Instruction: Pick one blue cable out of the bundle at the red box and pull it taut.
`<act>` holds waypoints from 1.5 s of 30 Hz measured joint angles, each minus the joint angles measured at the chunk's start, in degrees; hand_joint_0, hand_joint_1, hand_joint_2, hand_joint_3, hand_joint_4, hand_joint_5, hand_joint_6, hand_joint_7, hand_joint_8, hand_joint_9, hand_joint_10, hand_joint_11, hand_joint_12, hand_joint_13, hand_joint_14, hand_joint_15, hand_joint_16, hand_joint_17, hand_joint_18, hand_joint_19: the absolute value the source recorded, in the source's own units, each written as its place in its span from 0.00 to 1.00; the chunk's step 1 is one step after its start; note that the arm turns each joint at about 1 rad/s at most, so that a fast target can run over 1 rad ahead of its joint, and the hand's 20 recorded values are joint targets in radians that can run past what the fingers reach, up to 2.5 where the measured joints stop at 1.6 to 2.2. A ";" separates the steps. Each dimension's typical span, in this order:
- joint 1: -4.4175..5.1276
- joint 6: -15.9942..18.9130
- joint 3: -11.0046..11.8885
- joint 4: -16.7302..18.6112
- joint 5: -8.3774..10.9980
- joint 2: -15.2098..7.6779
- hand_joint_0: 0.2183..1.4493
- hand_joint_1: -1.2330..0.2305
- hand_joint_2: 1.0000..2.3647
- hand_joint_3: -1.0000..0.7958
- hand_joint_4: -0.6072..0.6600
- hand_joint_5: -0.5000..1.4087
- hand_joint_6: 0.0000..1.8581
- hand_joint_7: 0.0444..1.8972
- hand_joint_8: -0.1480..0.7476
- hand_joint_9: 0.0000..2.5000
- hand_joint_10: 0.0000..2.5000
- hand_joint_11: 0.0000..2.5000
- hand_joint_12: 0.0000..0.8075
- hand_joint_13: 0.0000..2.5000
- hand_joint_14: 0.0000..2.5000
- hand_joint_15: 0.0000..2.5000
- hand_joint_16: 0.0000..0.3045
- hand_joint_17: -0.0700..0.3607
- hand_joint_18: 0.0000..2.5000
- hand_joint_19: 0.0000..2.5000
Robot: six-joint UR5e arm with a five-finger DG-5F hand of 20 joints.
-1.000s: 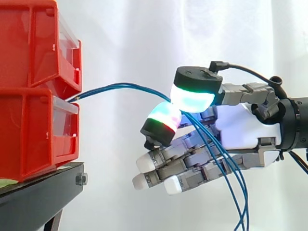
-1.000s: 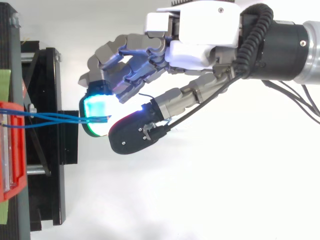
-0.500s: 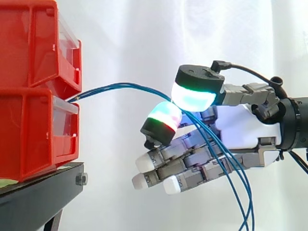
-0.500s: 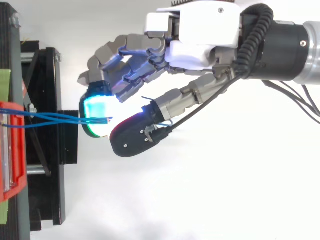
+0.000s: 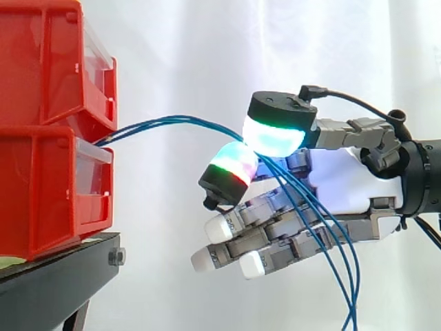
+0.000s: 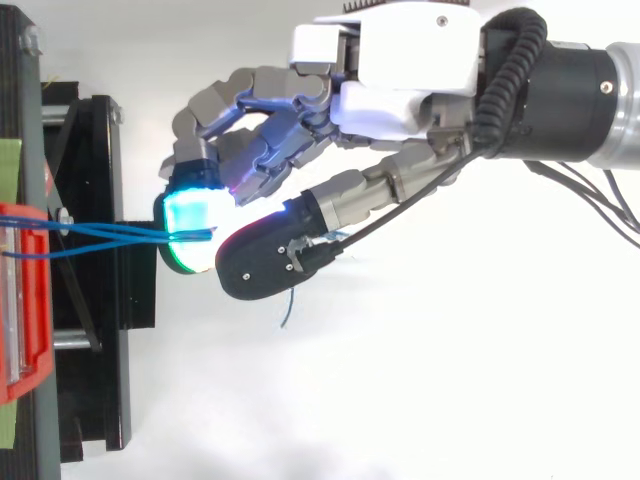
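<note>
Two or three thin blue cables [image 5: 172, 122] leave the gap between the two stacked red bins [image 5: 48, 193] and arch rightward to my hand [image 5: 351, 183]. They pass between the cyan-glowing thumb pad [image 5: 275, 134] and a green-and-red-glowing fingertip [image 5: 233, 169], which are closed together on them. Behind the pinch the cables drape across the palm and hang down [image 5: 348, 276]. In the top view the cables [image 6: 100, 235] run level from the red bin [image 6: 20, 300] into the cyan pad [image 6: 190, 215], below the hand [image 6: 400, 60]. A loose cable end [image 6: 287, 308] dangles under the thumb.
The bins sit on a black stand [image 5: 55, 283], seen from above as a black frame [image 6: 100, 300] at the left edge. A white curtain hangs behind. Open space lies between the bins and my fingertips.
The coloured fingertip and the thumb pad have risen slightly together, and the lower fingers have lifted slightly. The cable arch sits a little higher. A loose cable end now shows below the thumb from above.
</note>
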 measured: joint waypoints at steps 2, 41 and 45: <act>0.00 0.00 0.00 -0.15 0.00 -0.02 0.22 0.40 0.21 0.53 0.43 0.25 0.42 0.63 0.51 0.30 0.00 0.00 0.58 0.18 0.00 0.00 0.26 0.57 0.26 0.05; 0.12 -0.05 0.01 -0.29 0.02 -0.02 0.32 0.23 0.01 0.58 0.52 0.20 0.47 0.62 0.52 0.24 0.00 0.05 0.53 0.11 0.00 0.00 0.23 0.52 0.21 0.05; 0.11 -0.04 0.00 -0.29 0.04 -0.02 0.34 0.20 0.01 0.56 0.56 0.18 0.48 0.60 0.50 0.22 0.00 0.06 0.50 0.09 0.00 0.00 0.21 0.50 0.18 0.05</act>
